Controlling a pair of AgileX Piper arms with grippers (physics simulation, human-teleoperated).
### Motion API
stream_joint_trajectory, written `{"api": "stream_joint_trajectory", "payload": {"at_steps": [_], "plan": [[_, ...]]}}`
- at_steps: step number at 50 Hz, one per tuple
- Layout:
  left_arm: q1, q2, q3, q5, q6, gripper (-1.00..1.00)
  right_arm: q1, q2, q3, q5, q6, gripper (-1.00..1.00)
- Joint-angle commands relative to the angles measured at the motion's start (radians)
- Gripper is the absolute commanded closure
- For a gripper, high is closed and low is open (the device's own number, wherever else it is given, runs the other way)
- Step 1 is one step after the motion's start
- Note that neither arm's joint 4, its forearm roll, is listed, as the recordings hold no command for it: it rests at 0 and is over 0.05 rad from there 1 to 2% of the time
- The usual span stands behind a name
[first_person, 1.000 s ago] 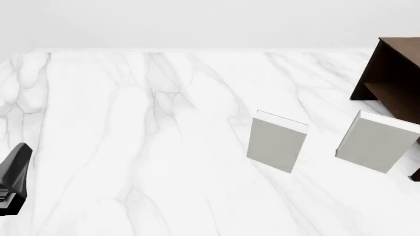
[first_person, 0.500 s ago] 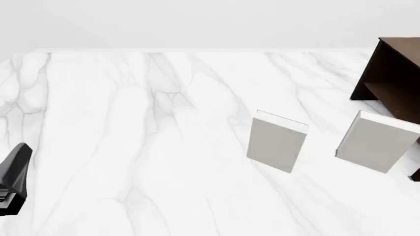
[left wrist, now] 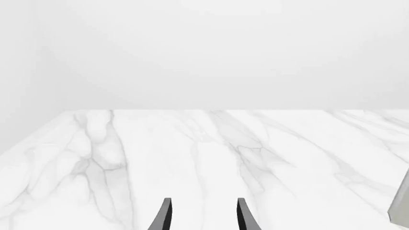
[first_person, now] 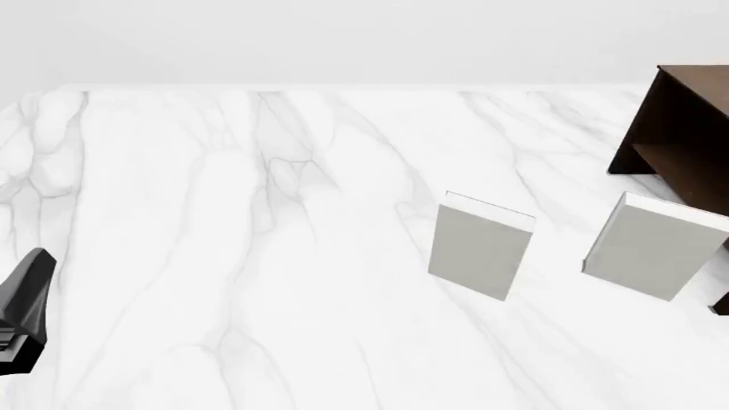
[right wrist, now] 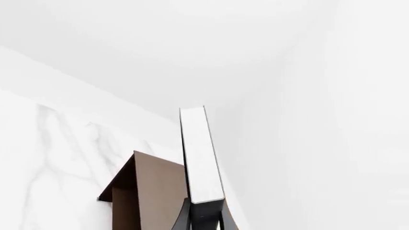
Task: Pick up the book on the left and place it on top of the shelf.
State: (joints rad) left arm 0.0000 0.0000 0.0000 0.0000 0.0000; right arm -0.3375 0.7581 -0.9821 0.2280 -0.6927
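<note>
In the right wrist view my right gripper (right wrist: 204, 218) is shut on the book (right wrist: 201, 153), a thin volume seen edge-on with white page edges, standing up between the fingers. The dark brown shelf (right wrist: 150, 191) lies beyond and below the held book. In the front view the shelf (first_person: 684, 137) stands at the far right edge; the book and the right gripper are out of that view. My left gripper (left wrist: 203, 218) is open and empty over bare table. The left arm (first_person: 23, 307) shows at the front view's lower left.
Two pale grey-white books stand upright on the marble table (first_person: 228, 213): one right of centre (first_person: 481, 246), one further right (first_person: 655, 246) just in front of the shelf. A sliver of a grey book (left wrist: 401, 206) shows in the left wrist view.
</note>
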Motion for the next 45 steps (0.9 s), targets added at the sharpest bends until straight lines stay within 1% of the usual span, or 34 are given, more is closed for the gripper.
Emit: {"api": "stream_joint_trajectory", "payload": {"at_steps": [1, 26, 38, 45], "plan": [[0.0, 0.0, 0.0, 0.0, 0.0, -1.0, -0.026, 0.007, -0.029, -0.001, 0.018, 1.0], [0.0, 0.0, 0.0, 0.0, 0.0, -1.0, -0.088, 0.02, 0.007, -0.035, -0.008, 1.0], [0.0, 0.0, 0.0, 0.0, 0.0, -1.0, -0.09, 0.063, -0.01, -0.052, -0.016, 1.0], [0.0, 0.0, 0.0, 0.0, 0.0, -1.0, -0.106, 0.091, -0.006, -0.075, -0.015, 1.0]]}}
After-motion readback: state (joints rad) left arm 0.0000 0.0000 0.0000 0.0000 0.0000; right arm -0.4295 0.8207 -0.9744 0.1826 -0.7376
